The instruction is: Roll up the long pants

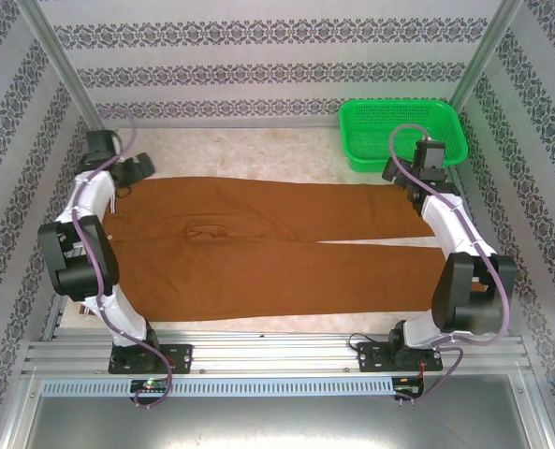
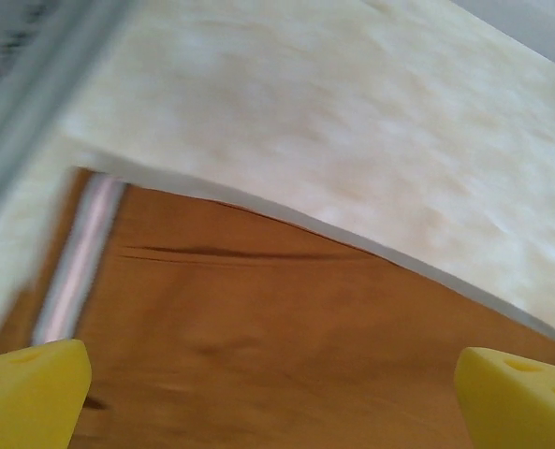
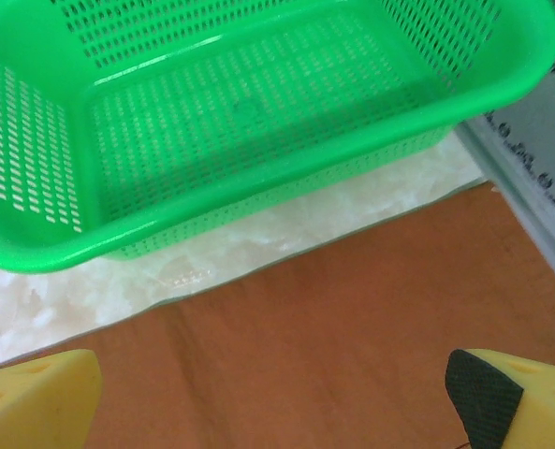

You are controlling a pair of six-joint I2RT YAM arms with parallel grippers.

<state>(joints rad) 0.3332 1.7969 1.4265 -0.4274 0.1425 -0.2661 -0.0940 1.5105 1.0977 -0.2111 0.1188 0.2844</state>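
The long pants lie flat, spread across the table, with the waist to the left and the leg ends to the right. The far leg end lies just beside a green basket. The left gripper sits over the far corner of the waist, yellow fingers spread wide with nothing between them; the right gripper sits over the far leg end, likewise wide apart and empty, and whether either gripper's fingers touch the cloth cannot be determined.
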